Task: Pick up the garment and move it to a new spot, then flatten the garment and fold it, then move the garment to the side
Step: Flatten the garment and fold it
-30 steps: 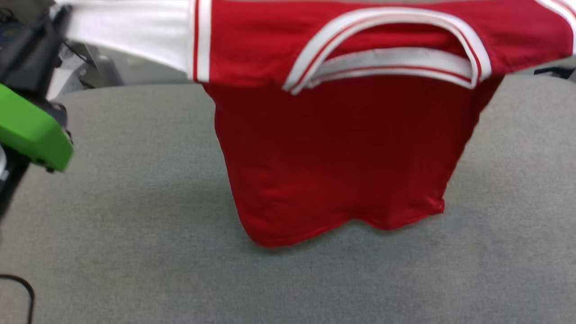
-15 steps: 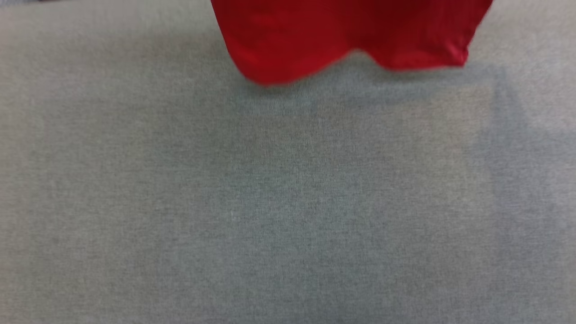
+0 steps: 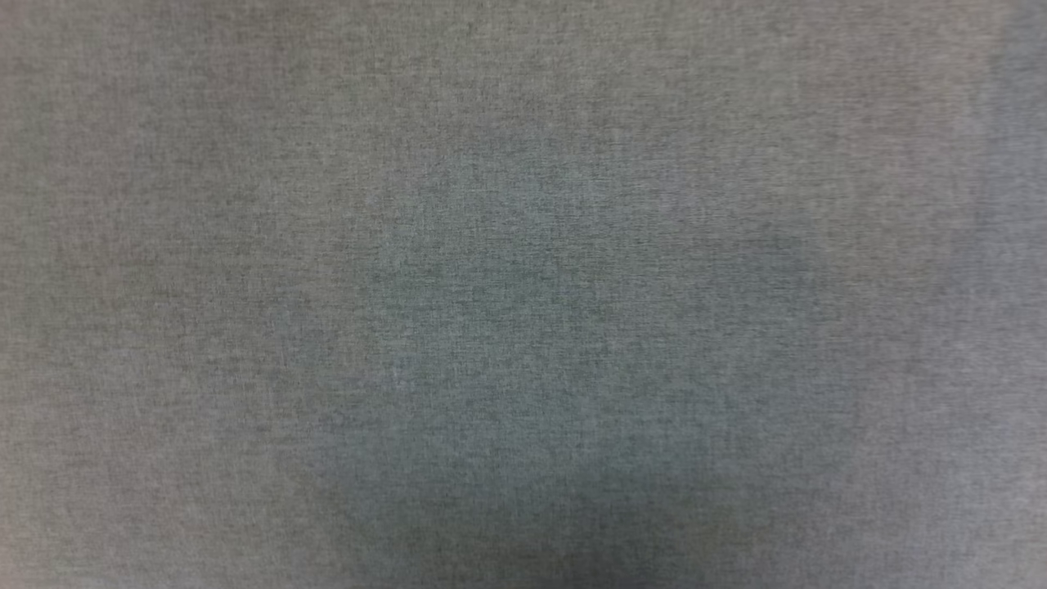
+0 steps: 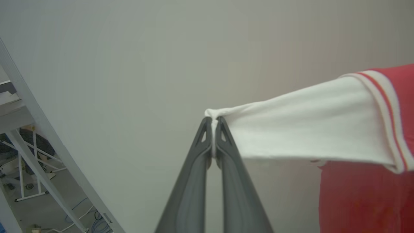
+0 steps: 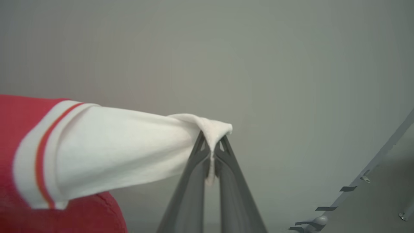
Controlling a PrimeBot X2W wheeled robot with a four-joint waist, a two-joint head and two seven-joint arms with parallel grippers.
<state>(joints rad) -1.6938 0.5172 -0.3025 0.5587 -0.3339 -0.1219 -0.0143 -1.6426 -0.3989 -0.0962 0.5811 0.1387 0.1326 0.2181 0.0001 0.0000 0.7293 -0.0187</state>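
left wrist view – l gripper [image 4: 213, 119] pinching garment [image 4: 307, 129] sleeve tip, r gripper [image 5: 212, 139] clamped on other sleeve

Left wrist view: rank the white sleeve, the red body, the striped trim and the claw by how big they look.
1. white sleeve
2. red body and left claw: too alike to rank, and the claw sits nearest the camera
3. striped trim

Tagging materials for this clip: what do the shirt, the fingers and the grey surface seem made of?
Shirt: soft matte knit, probably; it bunches at the pinch and drapes.
Fingers: dark grey, smooth, faint sheen, likely moulded plastic or rubber.
Surface: matte grey woven cloth; fine weave grain shows.
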